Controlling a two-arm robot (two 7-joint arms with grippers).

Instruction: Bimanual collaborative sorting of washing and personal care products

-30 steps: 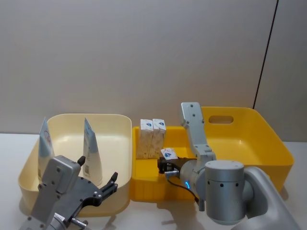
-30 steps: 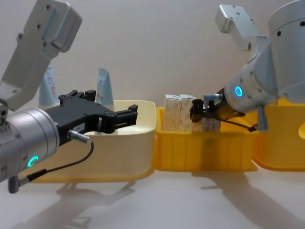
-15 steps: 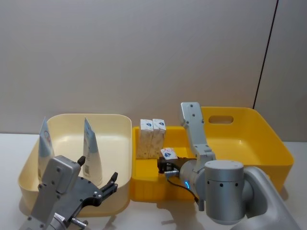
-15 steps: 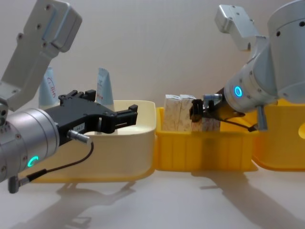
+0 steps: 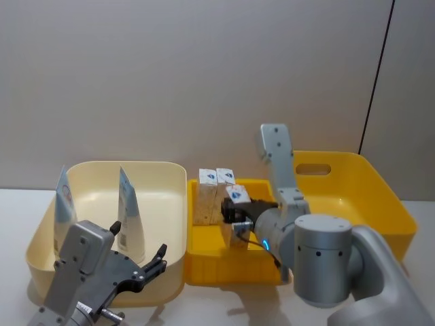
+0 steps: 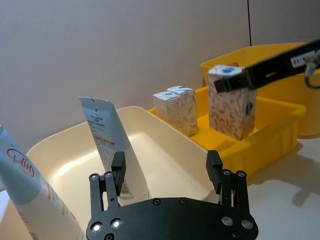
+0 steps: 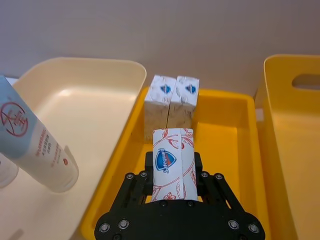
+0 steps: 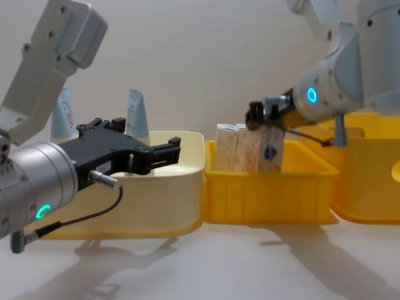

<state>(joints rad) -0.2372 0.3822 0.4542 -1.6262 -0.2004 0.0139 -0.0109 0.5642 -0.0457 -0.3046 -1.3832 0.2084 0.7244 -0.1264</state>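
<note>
Two pale blue tubes (image 5: 64, 204) (image 5: 129, 212) stand upright in the cream tub (image 5: 170, 173) on the left. Two white cartons (image 5: 215, 192) stand side by side at the back of the small yellow tray (image 5: 204, 266). My right gripper (image 5: 235, 210) is shut on a third carton (image 5: 237, 193), held upright above the tray floor, just in front of the pair. The right wrist view shows this carton (image 7: 171, 161) clamped between the jaws. My left gripper (image 5: 148, 266) hangs open and empty at the cream tub's near side, in front of the tubes (image 6: 107, 142).
A large yellow tub (image 5: 380, 204) with a handle slot stands to the right of the tray. The three containers sit edge to edge on a pale table (image 8: 250, 262), with a plain wall behind.
My right gripper has lifted its carton up off the tray floor and a little toward the back. The left arm has stayed still.
</note>
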